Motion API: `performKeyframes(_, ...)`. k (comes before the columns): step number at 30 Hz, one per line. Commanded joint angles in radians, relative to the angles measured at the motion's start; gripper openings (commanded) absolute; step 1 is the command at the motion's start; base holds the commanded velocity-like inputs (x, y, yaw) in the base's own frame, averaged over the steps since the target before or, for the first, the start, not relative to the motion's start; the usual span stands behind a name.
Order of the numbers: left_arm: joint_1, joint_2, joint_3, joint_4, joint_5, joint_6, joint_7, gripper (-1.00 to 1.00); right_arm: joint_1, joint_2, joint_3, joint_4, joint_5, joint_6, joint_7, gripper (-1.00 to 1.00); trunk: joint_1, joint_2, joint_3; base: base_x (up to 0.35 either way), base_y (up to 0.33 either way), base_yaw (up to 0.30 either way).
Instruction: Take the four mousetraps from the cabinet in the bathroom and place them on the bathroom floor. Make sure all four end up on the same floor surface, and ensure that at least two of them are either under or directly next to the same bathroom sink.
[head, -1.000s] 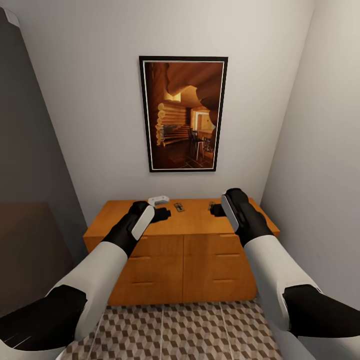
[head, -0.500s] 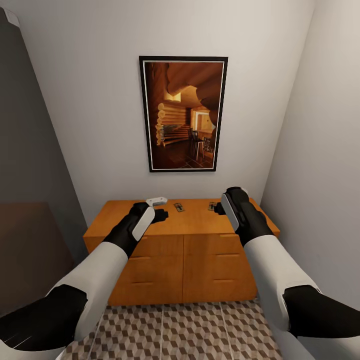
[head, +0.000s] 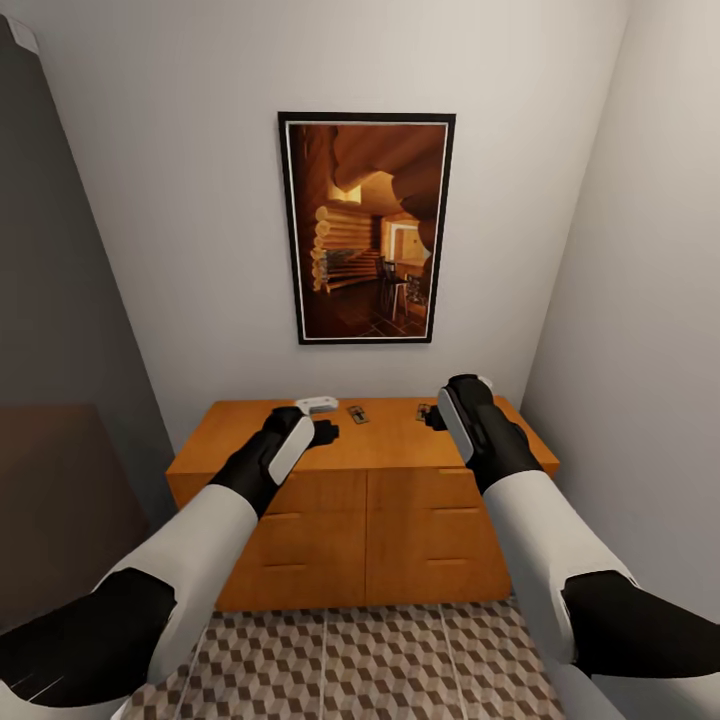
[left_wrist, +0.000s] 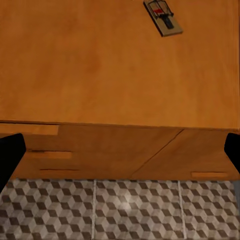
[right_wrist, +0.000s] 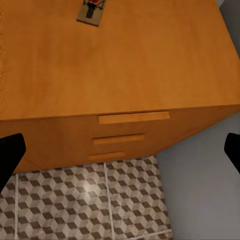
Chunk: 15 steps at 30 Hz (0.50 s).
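The orange-brown cabinet (head: 380, 500) stands against the far wall under a picture. Two mousetraps lie on its flat top, one near the middle (head: 357, 413) and one further right (head: 424, 410). My left gripper (head: 322, 433) hovers over the top's left-middle part, open and empty. In the left wrist view its fingertips (left_wrist: 10, 155) sit wide apart and a mousetrap (left_wrist: 163, 17) lies beyond them. My right gripper (head: 435, 418) hangs just beside the right mousetrap, open too. In the right wrist view that mousetrap (right_wrist: 91, 11) lies on the cabinet top (right_wrist: 125, 60). The sink is out of view.
The cube-patterned bathroom floor (head: 350, 660) lies in front of the cabinet. A small white part (head: 317, 404) shows on my left gripper. A framed picture (head: 366, 228) hangs above. Walls close in at right (head: 640, 350) and left, leaving a narrow alcove.
Both arms have shifted only slightly. The right gripper has barely moved, and the right mousetrap still shows beside it. The white part of the left gripper looks turned.
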Motion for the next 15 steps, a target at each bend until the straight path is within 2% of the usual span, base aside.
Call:
performKeyframes(1, -0.001, 0.0, -0.007, -0.001, 0.01, 0.002, 0.009, 1.0, -0.001, 0.0, 0.002, -0.001, -0.01, 0.003, -0.009, 1.0, 0.001, -0.002, -0.002, 0.014, -0.051, 0.0)
performKeyframes(7, -0.001, 0.0, -0.021, -0.003, 0.027, 0.001, 0.021, 1.0, -0.001, 0.003, 0.003, 0.001, -0.01, 0.003, -0.007, 1.0, 0.001, -0.002, -0.002, 0.064, -0.09, 0.0)
performKeyframes(15, -0.001, 0.0, -0.025, -0.013, 0.071, 0.002, 0.062, 1.0, -0.001, 0.007, 0.003, 0.001, -0.01, 0.003, -0.007, 1.0, 0.001, -0.002, -0.002, 0.165, -0.142, 0.0)
